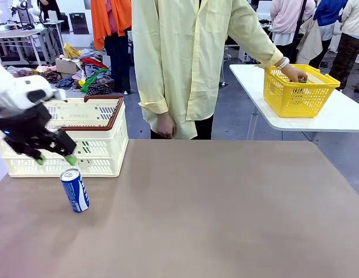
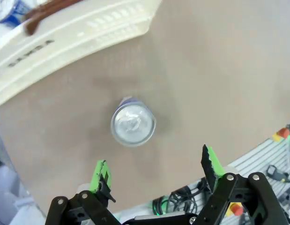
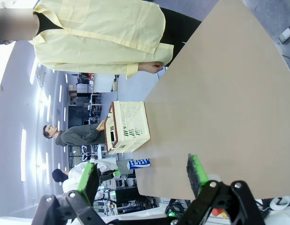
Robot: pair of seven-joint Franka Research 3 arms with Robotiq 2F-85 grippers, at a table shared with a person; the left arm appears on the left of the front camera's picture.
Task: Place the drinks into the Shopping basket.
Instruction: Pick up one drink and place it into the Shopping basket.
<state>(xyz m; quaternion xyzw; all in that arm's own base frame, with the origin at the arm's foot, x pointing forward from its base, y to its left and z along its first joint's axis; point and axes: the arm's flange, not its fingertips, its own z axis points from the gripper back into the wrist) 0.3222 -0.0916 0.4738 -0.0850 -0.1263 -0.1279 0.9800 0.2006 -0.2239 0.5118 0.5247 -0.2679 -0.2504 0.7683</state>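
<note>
The left gripper (image 1: 55,158) is held wide open just before the Shopping basket (image 1: 101,152), above the blue-and-white can (image 1: 75,190) standing upright near the basket's front wall. The approach is judged in hand; lowering around the can and closing are called for. The right gripper (image 3: 142,176) is likewise spread open, empty.
</note>
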